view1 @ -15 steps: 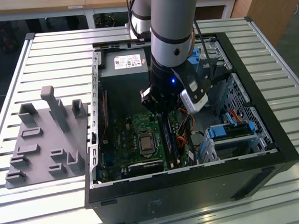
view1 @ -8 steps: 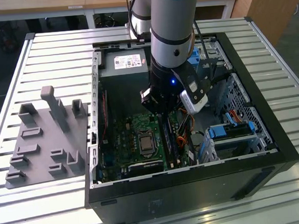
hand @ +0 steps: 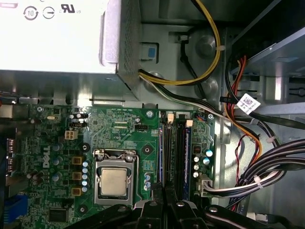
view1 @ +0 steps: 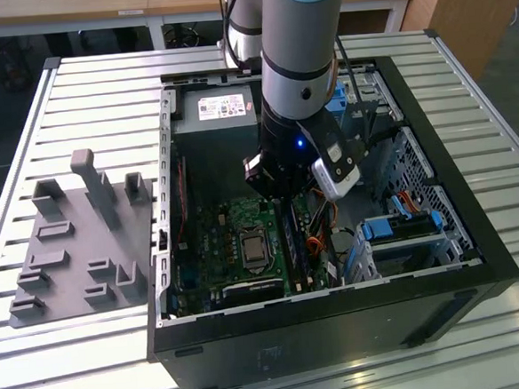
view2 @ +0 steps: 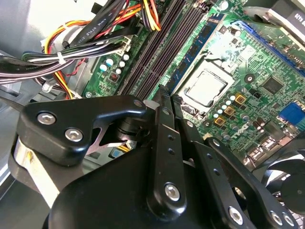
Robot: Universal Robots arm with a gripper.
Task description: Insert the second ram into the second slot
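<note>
second ram [view2: 198,47] | standing edge-up just beside CPU socket [view2: 206,88] (second wrist view) | gripper [view2: 169,97] pinched narrow on it

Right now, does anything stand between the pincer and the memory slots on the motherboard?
Nothing visible does. The pincer hangs close over the memory slots, and the cable bundle lies beside them, not across them.

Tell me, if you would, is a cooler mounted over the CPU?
No, in the first wrist view the CPU shows its bare metal lid.
</note>
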